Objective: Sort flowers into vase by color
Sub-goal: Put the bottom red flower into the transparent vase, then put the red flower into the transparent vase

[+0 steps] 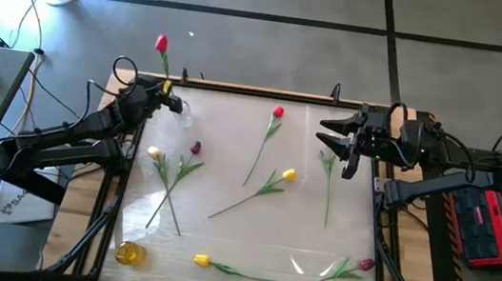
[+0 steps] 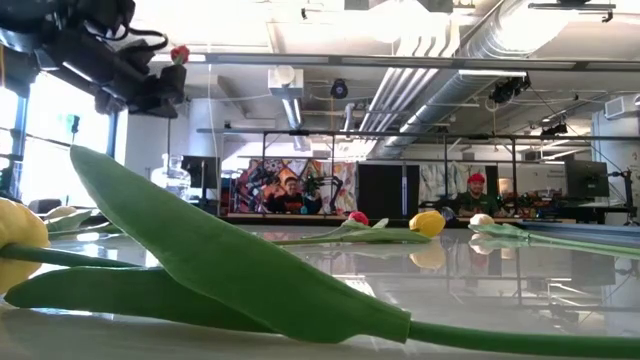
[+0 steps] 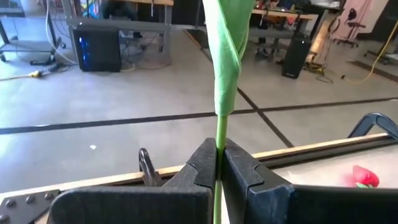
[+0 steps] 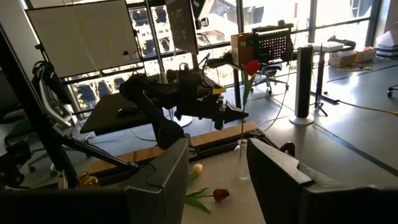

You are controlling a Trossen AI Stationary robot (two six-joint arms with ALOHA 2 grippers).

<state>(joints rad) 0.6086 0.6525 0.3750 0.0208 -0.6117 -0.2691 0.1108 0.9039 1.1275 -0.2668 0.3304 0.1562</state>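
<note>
My left gripper [image 1: 174, 104] stands over the table's far left corner, shut on a red tulip [image 1: 161, 43] that rises upright above it. In the right wrist view the tulip's stem runs down to a small clear vase [image 4: 241, 160] under that gripper [image 4: 233, 115]. My right gripper [image 1: 337, 146] hangs open over the far right part of the table and touches nothing. Lying flat on the table are a red tulip [image 1: 277, 112], two yellow ones [image 1: 288, 174] [image 1: 202, 260], a maroon one [image 1: 195, 147], a cream one [image 1: 154, 153] and a dark pink one [image 1: 366, 264]. My left gripper pinches the red tulip's thin green stem [image 3: 219, 140] between its two fingers [image 3: 245, 171], below the rolled leaf [image 3: 227, 56]. The fingers come level and lie across the stem. The tulip stands upright with its head [image 4: 251, 67] high above the gripper and its lower stem at the vase's mouth [image 4: 241, 144].
An amber glass vase [image 1: 127, 252] stands at the table's near left corner. A loose green stem [image 1: 328, 193] lies just nearer than my right gripper. In the low view a yellow tulip [image 2: 15, 235] and its broad leaf [image 2: 230, 255] fill the foreground. People sit in the room beyond.
</note>
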